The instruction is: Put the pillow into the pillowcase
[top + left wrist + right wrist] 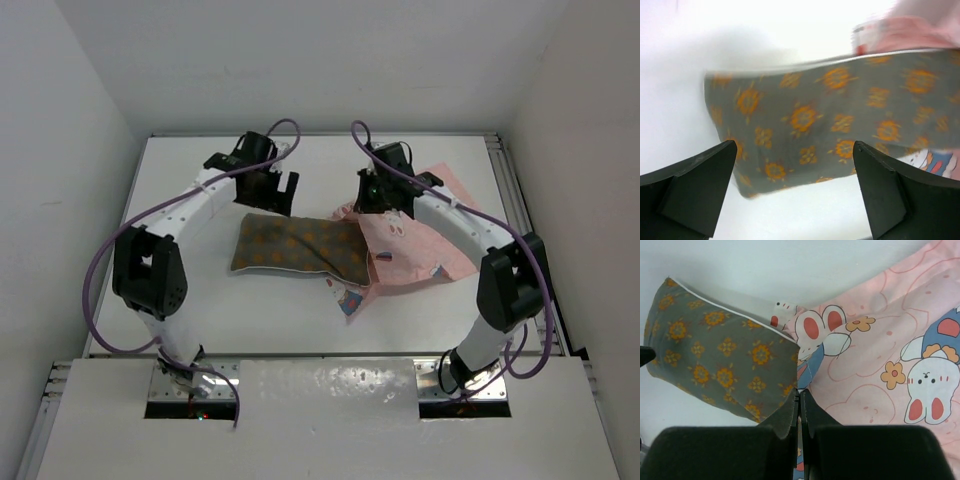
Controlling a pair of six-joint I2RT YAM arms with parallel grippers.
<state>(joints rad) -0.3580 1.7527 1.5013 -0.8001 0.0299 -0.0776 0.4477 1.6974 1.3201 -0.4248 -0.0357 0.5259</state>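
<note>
The pillow [295,245] lies mid-frame on the table [180,180], its long axis left to right, and its right end is tucked under the mouth of the pillowcase [420,245]. The left end effector [272,185], fingers wide apart and empty, hangs just beyond the pillow's upper edge, nearer its free left end. The right end effector [385,195] is closed together at the pillowcase mouth

The pillow [295,245] is showing as matt woven cloth with a faintly coarse face, edged in smooth pale piping. The pillowcase [420,245] is reading as thin, soft printed cloth, matt and creasing. The table [200,300] is presenting a smooth white surface, metal rails [505,200] framing it. The left gripper [795,150] and right gripper [800,395] are showing matt black plastic fingers, and the cable [95,290] is looking rubbery.
</note>
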